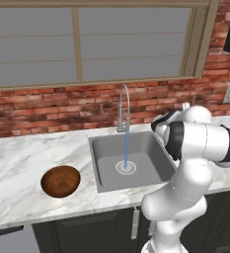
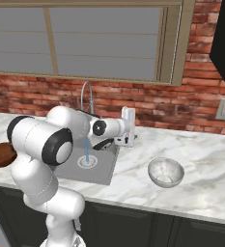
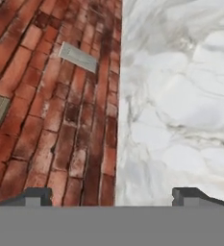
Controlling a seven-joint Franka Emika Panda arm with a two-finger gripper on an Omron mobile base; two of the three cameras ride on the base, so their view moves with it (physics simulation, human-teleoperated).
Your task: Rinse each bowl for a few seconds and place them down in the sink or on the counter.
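Brick wall and a wide window fill the top of both base views, with the marble counter (image 1: pixel 18 163) running below them and the sink (image 1: pixel 106 170) set into it at centre. Water runs from the faucet (image 1: pixel 124 106) down to the drain. My tool (image 3: pixel 113 194) is spread wide and holds nothing; in the hand view its two tips sit at the bottom edge, looking along the seam where brick meets counter, with a wall outlet (image 3: pixel 78 57) at upper left.

The brown bowl (image 1: pixel 60 181) sits at lower left of the left base view, on the counter well left of the sink. The grey bowl (image 2: pixel 166 172) sits right of centre in the right base view, on the counter right of the sink. Both stand upright, mouths up; being round, neither has a long axis to line up with.

I judge neither bowl has been picked up yet, and the tool is aimed at the back wall, not at either bowl. Risks from here: swinging down toward the grey bowl, I could clip its rim and skid it along the smooth counter, or pinch a curved wall that slips once wet. The faucet neck stands close to the arm's path into the sink
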